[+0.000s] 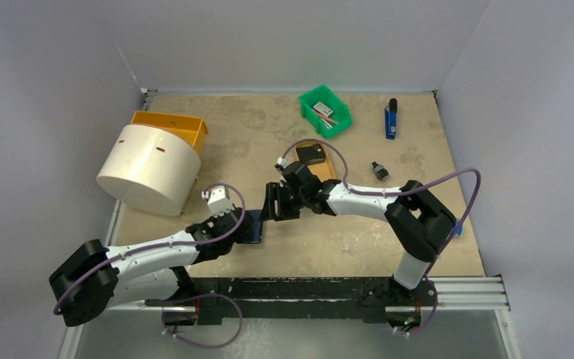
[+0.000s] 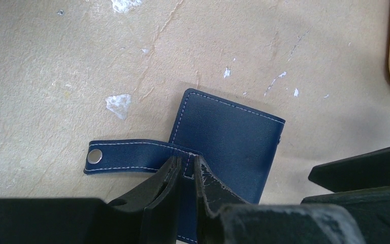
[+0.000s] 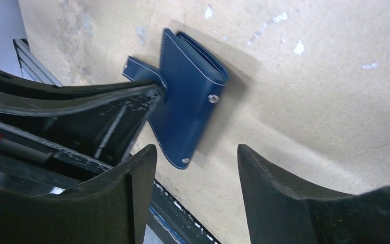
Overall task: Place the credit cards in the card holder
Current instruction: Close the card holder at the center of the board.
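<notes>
The card holder is a navy wallet lying folded shut on the table, its snap tab stretched out to the left. My left gripper is shut on the holder's near edge at the base of the tab. It also shows in the top view, over the holder. My right gripper is open and empty, just above and beside the holder; in the top view it hovers close to the left gripper. I see no credit card clearly.
A tan oval tray with a black block lies behind the right gripper. A green bin holds small flat items. A blue tool, a small black part, a white cylinder and an orange bin are also here.
</notes>
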`<state>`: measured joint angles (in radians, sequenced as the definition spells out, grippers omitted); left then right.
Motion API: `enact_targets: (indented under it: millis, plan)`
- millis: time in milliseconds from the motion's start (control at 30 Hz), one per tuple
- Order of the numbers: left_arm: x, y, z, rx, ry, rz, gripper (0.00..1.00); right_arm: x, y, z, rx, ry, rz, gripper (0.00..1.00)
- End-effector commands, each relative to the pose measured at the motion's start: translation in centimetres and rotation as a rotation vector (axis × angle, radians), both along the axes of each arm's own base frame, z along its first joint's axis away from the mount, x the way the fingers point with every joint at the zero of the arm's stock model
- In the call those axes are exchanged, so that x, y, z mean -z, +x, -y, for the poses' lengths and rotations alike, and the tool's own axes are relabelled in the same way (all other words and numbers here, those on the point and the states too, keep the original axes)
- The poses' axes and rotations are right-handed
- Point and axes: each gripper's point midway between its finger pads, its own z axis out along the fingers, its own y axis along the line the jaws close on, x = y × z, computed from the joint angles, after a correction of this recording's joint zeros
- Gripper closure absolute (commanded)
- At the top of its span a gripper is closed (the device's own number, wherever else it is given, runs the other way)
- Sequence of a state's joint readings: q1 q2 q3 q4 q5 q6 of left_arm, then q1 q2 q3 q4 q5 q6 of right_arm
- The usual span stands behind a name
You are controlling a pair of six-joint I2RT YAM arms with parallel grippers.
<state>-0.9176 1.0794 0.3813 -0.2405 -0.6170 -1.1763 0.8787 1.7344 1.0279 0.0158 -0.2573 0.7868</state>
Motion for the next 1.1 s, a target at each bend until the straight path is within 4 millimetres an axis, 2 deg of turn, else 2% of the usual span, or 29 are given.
enact_targets:
  millis: [0, 267, 567, 733, 1067]
  plan:
    - [1.8, -1.1, -1.9, -0.024, 0.071, -0.048, 0.85, -1.0, -0.5, -0.9, -0.015, 0.142, -0.046, 0.37]
    - [2.0, -1.4, -2.0, -0.03, 0.05, -0.048, 0.85, -0.6, -1.5, -2.0, -0.016, 0.26, -0.125, 0.38]
    - [1.5, -1.3, -1.9, -0.035, 0.018, -0.027, 0.86, 1.2, -1.5, -2.1, 0.137, 0.338, -0.246, 0.4]
    - [1.4, -1.2, -1.8, -0.035, 0.015, -0.028, 0.86, 1.4, -1.5, -2.7, 0.187, 0.397, -0.287, 0.42]
    - [1.5, -1.3, -1.6, -0.037, 0.001, -0.029, 0.86, 2.5, -2.7, -4.3, 0.166, 0.384, -0.352, 0.48]
